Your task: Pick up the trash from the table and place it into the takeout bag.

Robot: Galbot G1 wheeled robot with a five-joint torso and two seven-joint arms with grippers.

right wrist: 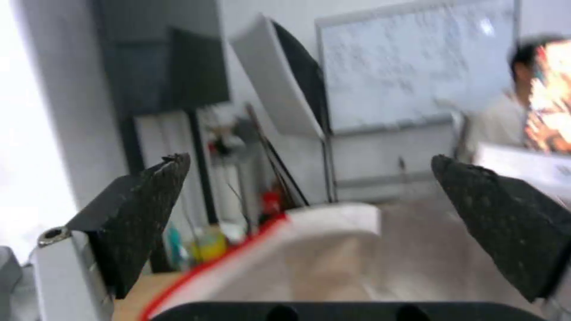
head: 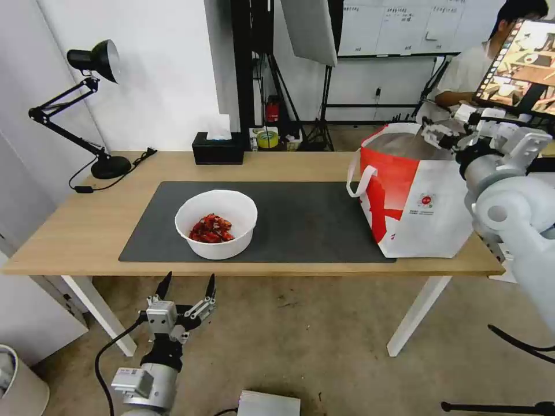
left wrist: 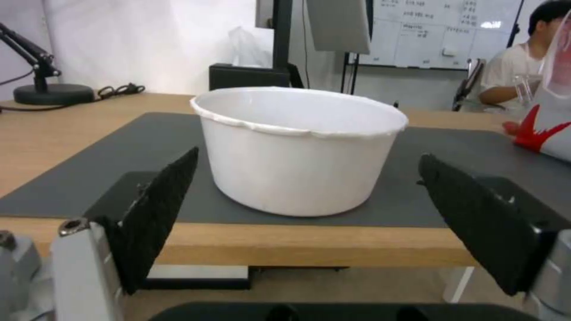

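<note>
While the bowl (head: 216, 224) sits on the mat (head: 300, 222) near that mat's front edge, bare mat lies open between it and the bag (head: 417, 199) at the table's (head: 81, 231) right end. Bare wood runs left of the mat toward the lamp (head: 87, 110), and the tissue box (head: 218, 149) stands at the back edge, well apart from the bowl.

The left gripper (head: 186, 286) hangs a little above table height and in front of the table's front edge, fingers pointing forward toward the bowl, jaws spread wide and holding nothing. In the left wrist view, the bowl (left wrist: 300, 149) stands centred between the two pads (left wrist: 163, 209), beyond them and not touching either. Red shells (head: 211, 229) lie in the bowl.

The right gripper (head: 440, 134) hovers over the bag's open top, near its far rim. Its jaws are wide apart and empty, with the foil lining (right wrist: 369, 263) below and between them.
</note>
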